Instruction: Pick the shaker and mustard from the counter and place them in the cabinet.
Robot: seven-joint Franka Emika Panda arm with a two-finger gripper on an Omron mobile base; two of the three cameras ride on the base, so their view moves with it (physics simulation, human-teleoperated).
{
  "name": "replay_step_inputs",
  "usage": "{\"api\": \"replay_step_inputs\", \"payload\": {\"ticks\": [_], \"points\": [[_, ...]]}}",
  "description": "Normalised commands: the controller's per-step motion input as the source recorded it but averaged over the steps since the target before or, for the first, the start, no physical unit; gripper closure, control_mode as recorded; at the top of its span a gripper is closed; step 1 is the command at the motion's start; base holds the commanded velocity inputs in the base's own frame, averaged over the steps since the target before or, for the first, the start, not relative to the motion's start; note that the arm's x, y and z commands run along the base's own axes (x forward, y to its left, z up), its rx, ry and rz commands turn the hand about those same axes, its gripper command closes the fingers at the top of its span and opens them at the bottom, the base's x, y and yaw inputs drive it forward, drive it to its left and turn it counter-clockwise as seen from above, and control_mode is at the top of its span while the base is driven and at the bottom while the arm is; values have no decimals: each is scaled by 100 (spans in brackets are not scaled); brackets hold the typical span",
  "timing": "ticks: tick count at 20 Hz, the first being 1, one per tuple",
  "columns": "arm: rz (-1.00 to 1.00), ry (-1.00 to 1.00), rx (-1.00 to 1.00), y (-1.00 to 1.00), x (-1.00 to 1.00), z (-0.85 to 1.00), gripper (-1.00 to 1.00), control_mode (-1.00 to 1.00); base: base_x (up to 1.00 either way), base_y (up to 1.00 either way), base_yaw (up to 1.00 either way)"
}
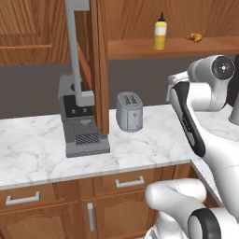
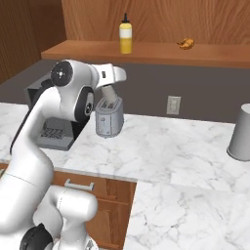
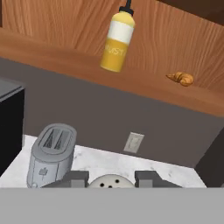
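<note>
A: Where is the slim yellow squeeze bottle of mustard [image 1: 160,32] with the dark pointed cap?

B: It stands upright on the wooden shelf [image 2: 161,52] of the brown wooden wall cabinet [image 1: 100,65], toward the shelf's left end. A small golden croissant [image 2: 185,44] lies on the same shelf further right, well apart from the bottle.

A: And the small silvery shaker [image 3: 110,183] with the lighter cap?

B: In the hand view its pale round top with dark holes sits between the two dark finger tips of the tool [image 3: 111,180]. The tool is clenched on it, held up in front of the grey back wall, below the shelf.

A: What is on the white marble desk [image 1: 37,149]?

B: A silver two-slot toaster [image 1: 129,111] stands near the back edge. A grey and black coffee machine [image 1: 79,119] stands to its left, partly behind the open cabinet door with its long grey bar handle [image 1: 74,51]. In the right base view a plain grey cylinder [image 2: 241,133] stands at the desk's right edge, and a white wall socket [image 2: 173,104] sits on the wall above the desk.
</note>
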Motion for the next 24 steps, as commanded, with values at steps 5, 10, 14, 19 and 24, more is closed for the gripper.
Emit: {"api": "replay_step_inputs", "payload": {"ticks": [5, 10, 14, 19, 24], "points": [[0, -12, 0, -2, 0, 67, 100, -100, 0, 0, 0], [0, -11, 0, 2, 0, 59, 100, -100, 0, 0, 0], [3, -11, 1, 15, 0, 30, 100, -100, 0, 0, 0], [7, -13, 8, 25, 0, 5, 100, -100, 0, 0, 0], [7, -14, 7, 19, 0, 11, 100, -100, 0, 0, 0]]}}
